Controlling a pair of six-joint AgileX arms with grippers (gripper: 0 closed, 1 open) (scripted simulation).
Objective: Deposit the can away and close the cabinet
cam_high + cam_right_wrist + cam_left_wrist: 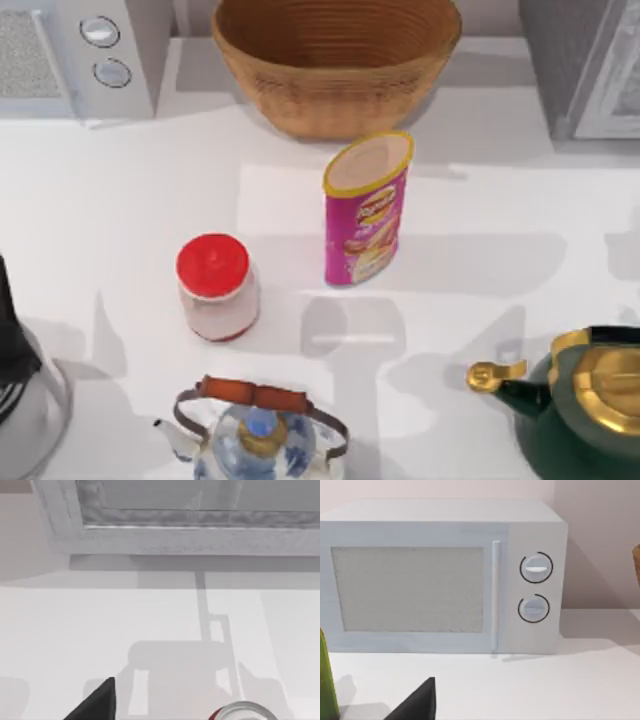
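A tall pink can (pixel 366 208) with a yellow rim stands upright mid-table, in front of the basket. The grey cabinet (pixel 590 65) sits at the back right corner; its pale framed front (pixel 200 527) faces the right wrist camera across bare table. A round silver top with a red edge (pixel 243 713) pokes into the right wrist view; I cannot tell what it belongs to. Part of my right gripper (pixel 97 702) is a dark tip, apart from that top. My left arm (pixel 10 335) is parked at the left edge, and my left gripper (pixel 420 704) faces the microwave.
A wicker basket (pixel 335 60) stands at the back centre and a white microwave (pixel 75 55) at the back left. A red-lidded jar (pixel 214 287) stands left of the can. A blue-white kettle (pixel 258 432) and a green-gold teapot (pixel 585 405) line the front edge.
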